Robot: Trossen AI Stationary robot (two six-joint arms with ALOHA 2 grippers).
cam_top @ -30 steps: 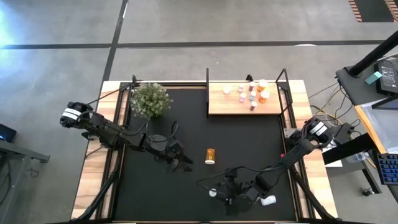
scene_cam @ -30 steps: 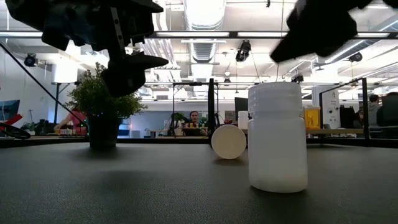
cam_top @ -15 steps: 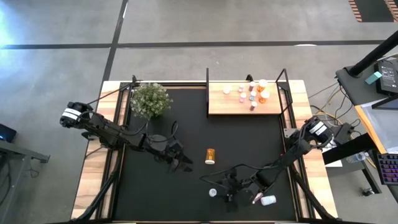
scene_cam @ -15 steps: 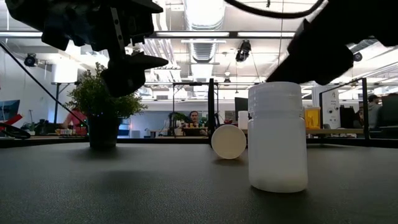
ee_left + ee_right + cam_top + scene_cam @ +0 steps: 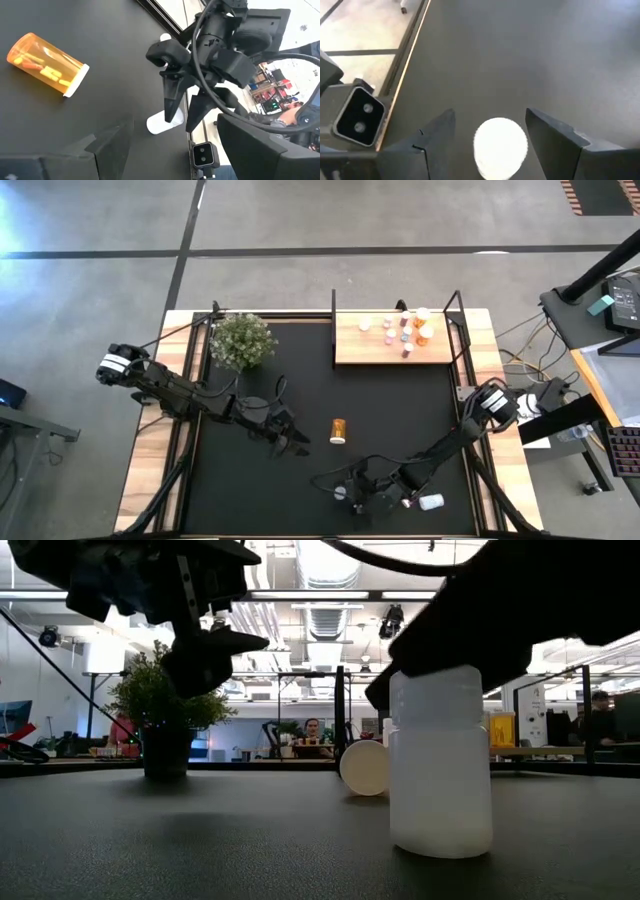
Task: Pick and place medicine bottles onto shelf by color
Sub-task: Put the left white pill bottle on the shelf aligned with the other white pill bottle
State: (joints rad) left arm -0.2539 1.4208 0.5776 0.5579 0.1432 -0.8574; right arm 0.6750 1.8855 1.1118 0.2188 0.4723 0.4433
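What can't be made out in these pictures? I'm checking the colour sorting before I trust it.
- Bottles on the shelf: too small in the high view to tell how they are grouped by colour.
- White bottle: its top is in front of the dark right end effector in the low view; contact cannot be told.
- Orange bottle: its body is blocked by its cap in the low view.

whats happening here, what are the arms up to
The right pincer is down over an upright white bottle near the table's front edge, its fingers open on either side of the bottle's cap. The left pincer hangs open mid-table beside an orange bottle lying on its side. Another white bottle lies to the right. Several bottles already stand on the shelf at the back, next to a potted plant.
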